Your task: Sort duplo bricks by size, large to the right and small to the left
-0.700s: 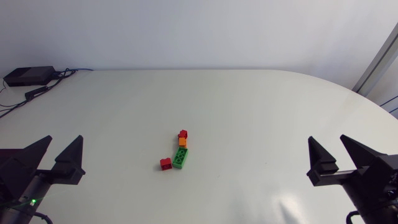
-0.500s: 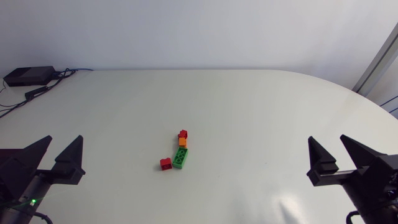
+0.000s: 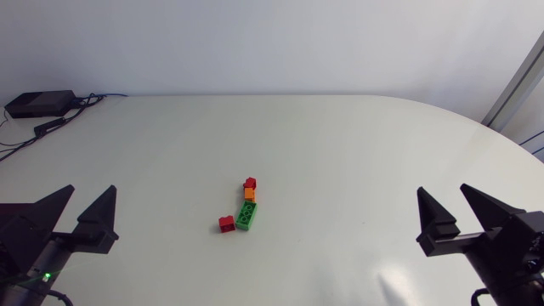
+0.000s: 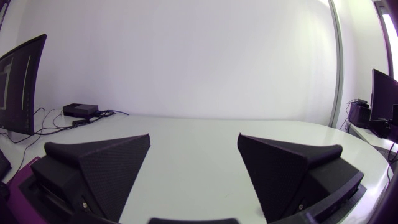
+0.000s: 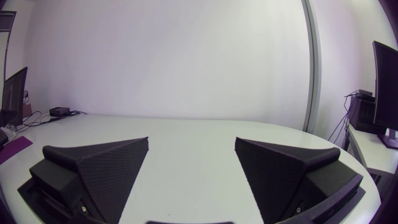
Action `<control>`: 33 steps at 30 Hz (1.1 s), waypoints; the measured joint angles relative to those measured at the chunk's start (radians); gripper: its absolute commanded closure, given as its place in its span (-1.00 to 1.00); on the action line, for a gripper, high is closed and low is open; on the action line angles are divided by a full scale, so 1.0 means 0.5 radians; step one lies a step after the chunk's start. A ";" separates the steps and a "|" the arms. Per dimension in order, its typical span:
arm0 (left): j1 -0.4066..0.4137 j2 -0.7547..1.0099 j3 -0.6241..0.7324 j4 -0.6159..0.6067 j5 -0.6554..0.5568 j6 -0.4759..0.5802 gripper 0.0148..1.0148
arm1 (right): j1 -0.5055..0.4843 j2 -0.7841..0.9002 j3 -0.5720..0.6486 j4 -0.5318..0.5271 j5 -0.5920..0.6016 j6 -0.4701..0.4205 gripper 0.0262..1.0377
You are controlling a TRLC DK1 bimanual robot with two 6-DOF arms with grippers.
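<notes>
L gripper (image 3: pixel 89 192) & R gripper (image 3: pixel 443 190) sat at the near corners of the table (image 3: pixel 357 144), well apart, each w/ fingers spread wide, nothing between them. Mid-table: long green brick (image 3: pixel 247 215), small red brick (image 3: pixel 226 223) just beside it on L arm's side, orange brick (image 3: pixel 249 194) at its far end, 2nd red brick (image 3: pixel 250 182) just past the orange.

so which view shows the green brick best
The head view: the green brick lies unobstructed near the middle of the table, with a red brick beside it. Neither wrist view shows it at all.
</notes>
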 measured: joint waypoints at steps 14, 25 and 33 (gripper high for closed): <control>-0.150 0.642 0.701 -0.028 0.000 -0.002 -0.88 | 0.081 0.491 0.356 0.008 -0.014 0.028 -0.92; -0.349 2.430 1.965 -1.037 -0.085 0.105 -0.77 | 0.084 1.158 0.875 -0.154 -0.012 0.163 -0.92; -0.710 3.532 2.510 -1.436 -0.362 0.158 -0.77 | 0.092 1.221 0.891 -0.335 -0.015 0.211 -0.92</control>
